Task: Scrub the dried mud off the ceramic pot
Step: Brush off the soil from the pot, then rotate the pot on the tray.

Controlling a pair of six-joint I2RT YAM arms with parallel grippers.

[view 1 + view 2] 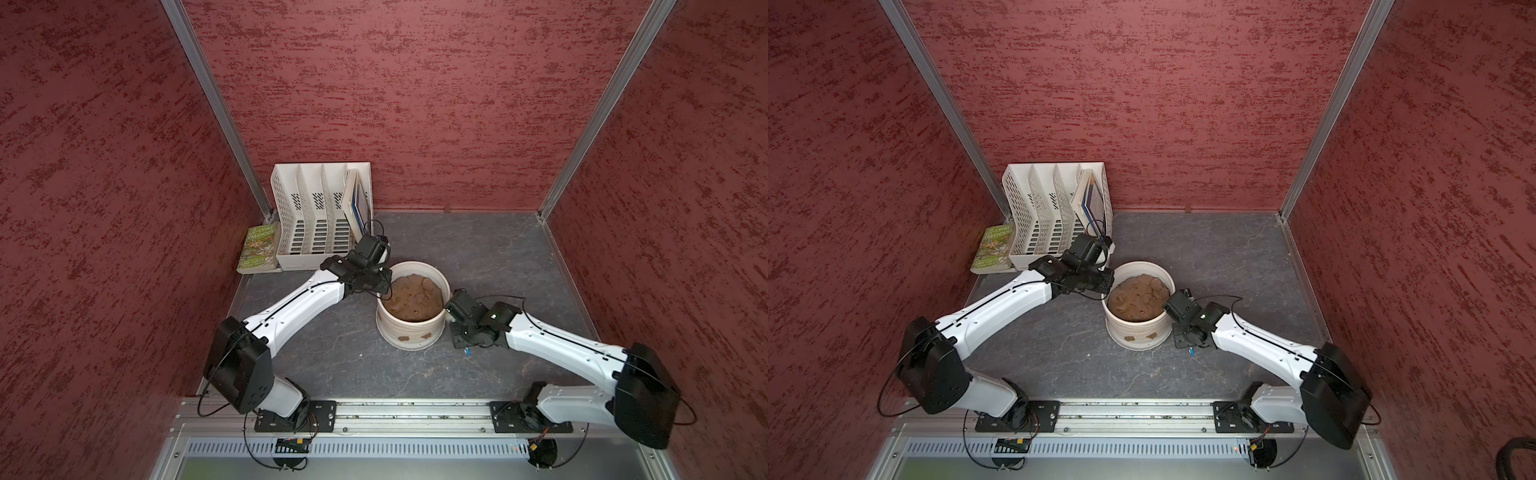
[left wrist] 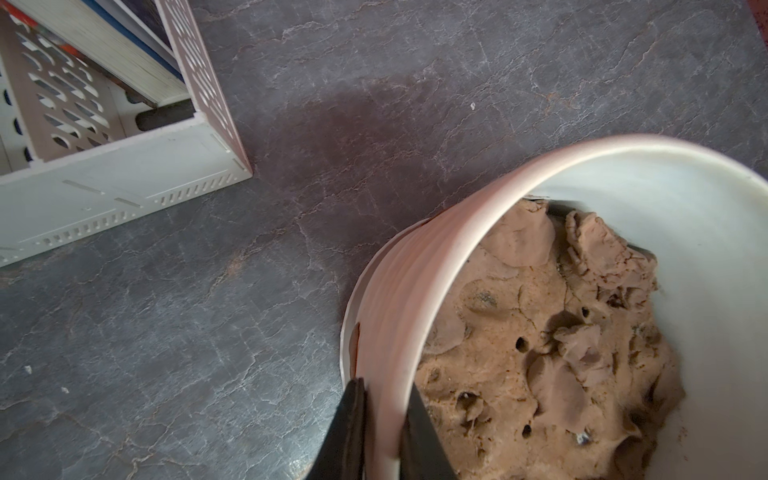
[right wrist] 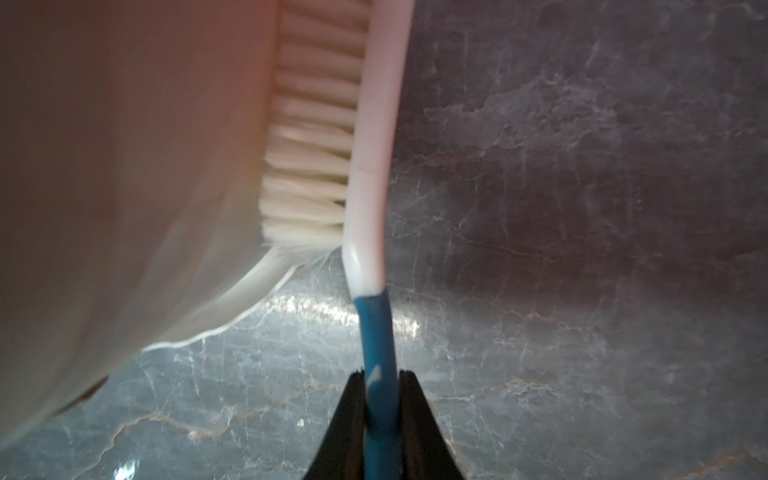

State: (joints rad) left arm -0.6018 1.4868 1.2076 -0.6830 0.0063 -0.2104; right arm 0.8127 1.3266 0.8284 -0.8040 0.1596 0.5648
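Note:
The cream ceramic pot (image 1: 411,332) (image 1: 1138,330) stands mid-table, filled with lumpy tan soil (image 1: 413,301). Two reddish-brown patches of dried mud (image 1: 404,338) (image 1: 1151,336) sit low on its near wall. Another mud patch (image 2: 354,345) shows on the outer wall in the left wrist view. My left gripper (image 2: 386,382) (image 1: 384,293) is shut on the pot's rim, one finger inside and one outside. At the pot's right side, my right gripper (image 3: 382,374) (image 1: 457,334) is shut on the blue handle of a white brush (image 3: 374,124). Its bristles (image 3: 311,145) press against the pot's wall (image 3: 124,166).
A white slotted file organiser (image 1: 320,216) holding books stands at the back left, close behind the left wrist. A green book (image 1: 259,249) lies flat beside it. Red walls enclose three sides, and a metal rail (image 1: 411,415) runs along the front.

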